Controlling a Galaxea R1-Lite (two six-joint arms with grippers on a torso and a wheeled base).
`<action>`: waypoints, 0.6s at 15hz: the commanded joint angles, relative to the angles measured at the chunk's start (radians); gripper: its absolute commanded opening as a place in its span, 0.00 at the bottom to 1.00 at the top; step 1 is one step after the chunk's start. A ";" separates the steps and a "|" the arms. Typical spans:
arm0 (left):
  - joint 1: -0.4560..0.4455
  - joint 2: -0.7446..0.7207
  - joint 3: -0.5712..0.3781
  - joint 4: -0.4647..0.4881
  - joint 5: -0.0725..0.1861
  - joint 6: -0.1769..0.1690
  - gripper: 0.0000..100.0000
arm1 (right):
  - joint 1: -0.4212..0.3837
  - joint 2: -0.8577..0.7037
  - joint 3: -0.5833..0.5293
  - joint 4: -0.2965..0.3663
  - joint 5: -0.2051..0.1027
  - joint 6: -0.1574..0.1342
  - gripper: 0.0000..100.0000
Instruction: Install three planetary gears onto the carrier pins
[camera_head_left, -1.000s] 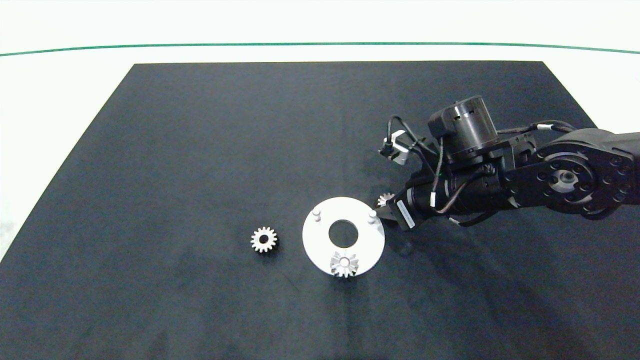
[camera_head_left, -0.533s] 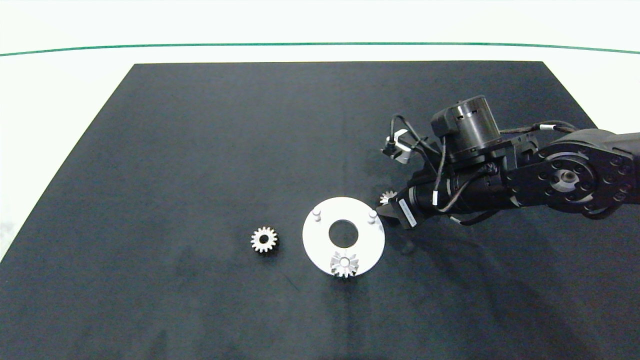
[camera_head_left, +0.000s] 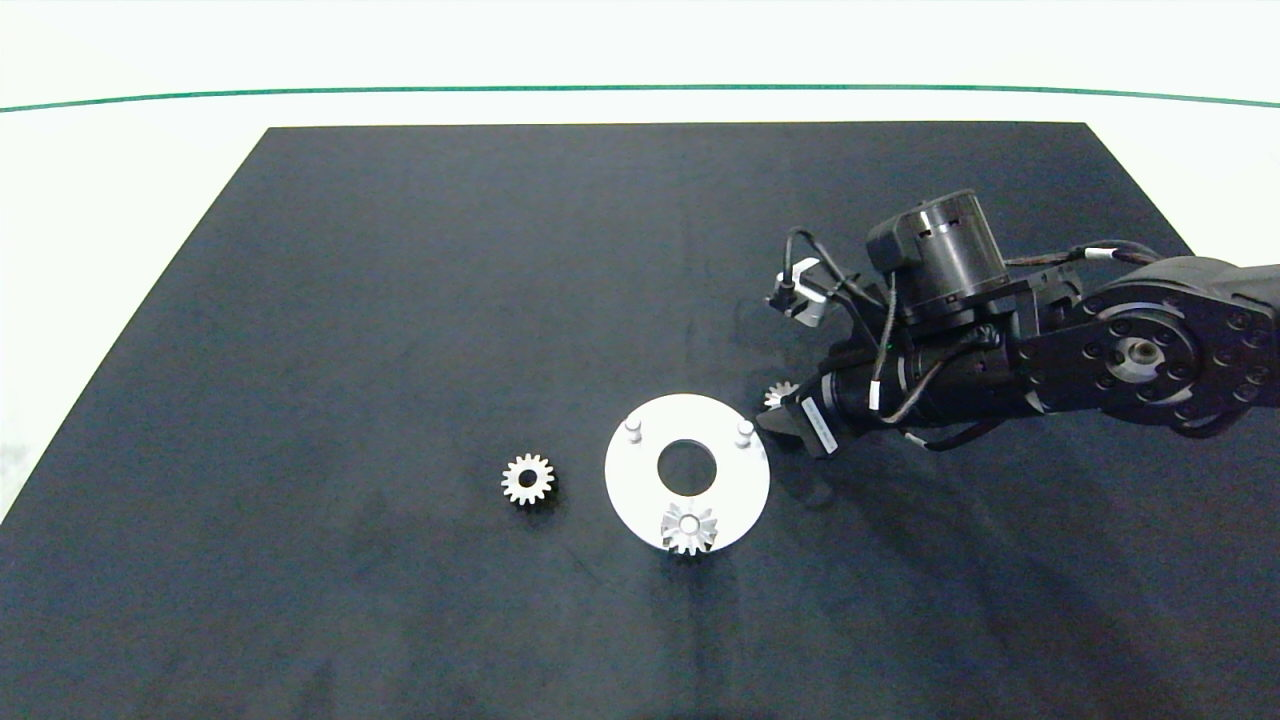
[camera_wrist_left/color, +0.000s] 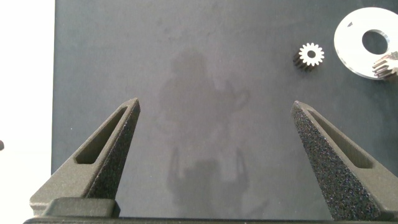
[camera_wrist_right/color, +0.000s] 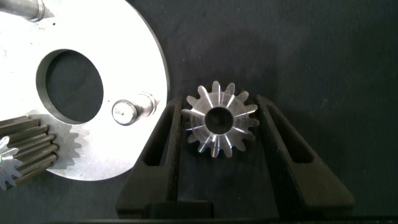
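The white disc lies on the dark mat with two bare carrier pins at its far side. One planetary gear sits on the near pin. A second gear lies loose to the disc's left. My right gripper is just off the disc's right rim, shut on the third gear, which sits flat between the fingers beside a bare pin. My left gripper hangs open over bare mat, outside the head view.
A dark mat covers most of the white table. A green line runs along the table's far side. The right arm reaches in over the mat's right part.
The right gripper has shifted slightly right and away from the disc's rim, and the gear between its fingers moved with it. The disc and the other two gears have not moved.
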 joint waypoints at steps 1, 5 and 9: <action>-0.001 -0.001 0.000 0.003 0.000 0.000 1.00 | 0.001 -0.006 -0.001 0.002 0.000 0.000 0.12; -0.004 0.000 0.002 0.003 0.000 0.000 1.00 | -0.001 -0.006 -0.002 0.000 0.000 -0.002 0.03; -0.004 0.002 0.000 0.003 0.000 0.000 1.00 | -0.007 -0.004 -0.001 0.002 0.002 0.003 0.00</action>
